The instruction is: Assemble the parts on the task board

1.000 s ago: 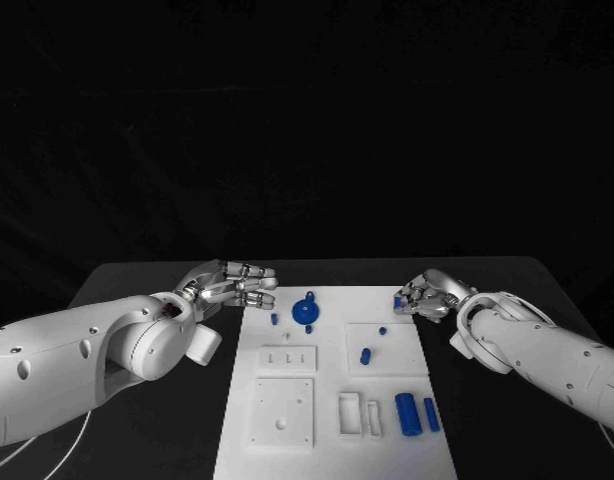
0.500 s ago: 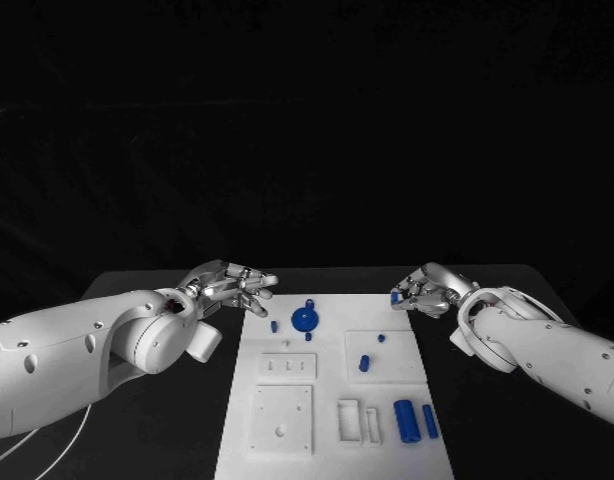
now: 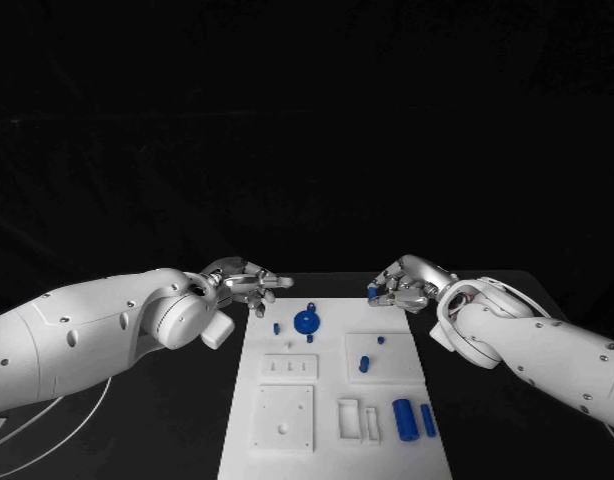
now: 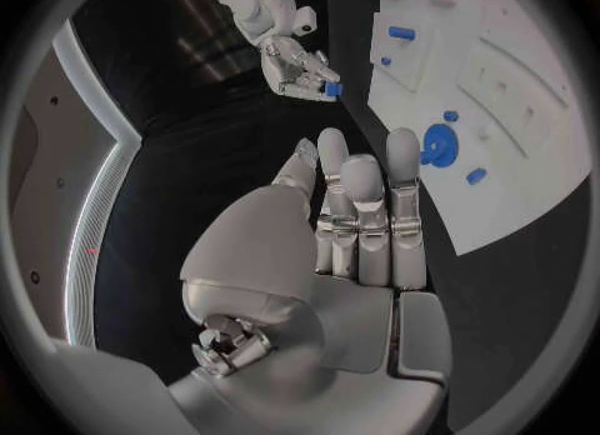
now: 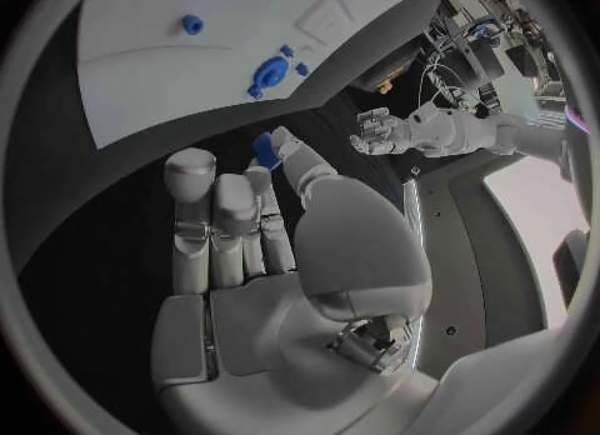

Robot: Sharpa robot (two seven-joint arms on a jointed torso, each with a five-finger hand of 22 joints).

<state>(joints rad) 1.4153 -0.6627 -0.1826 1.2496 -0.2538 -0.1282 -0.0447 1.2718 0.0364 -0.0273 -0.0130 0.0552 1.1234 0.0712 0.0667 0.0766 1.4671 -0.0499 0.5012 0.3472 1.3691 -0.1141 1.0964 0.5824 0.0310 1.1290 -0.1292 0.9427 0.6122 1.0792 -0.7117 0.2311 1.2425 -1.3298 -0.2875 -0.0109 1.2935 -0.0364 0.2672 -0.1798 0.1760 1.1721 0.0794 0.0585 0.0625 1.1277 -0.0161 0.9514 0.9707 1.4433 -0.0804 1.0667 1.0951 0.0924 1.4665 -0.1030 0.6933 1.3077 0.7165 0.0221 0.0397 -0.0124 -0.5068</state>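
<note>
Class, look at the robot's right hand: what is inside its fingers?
A small blue part is pinched at the fingers of the right hand, above the table beside the task board. Its tip shows; the rest is covered, so its shape stays unclear.

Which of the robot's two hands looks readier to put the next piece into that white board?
Probably the right hand: it already pinches a small blue part at its fingertips, near the task board's far right corner. The left hand holds nothing, its fingers apart, beside the board's far left corner.

Black table [image 3: 177, 420]; white task board [image 3: 329, 455] flat at tabletop middle, reaching from far edge toward near edge.
</note>
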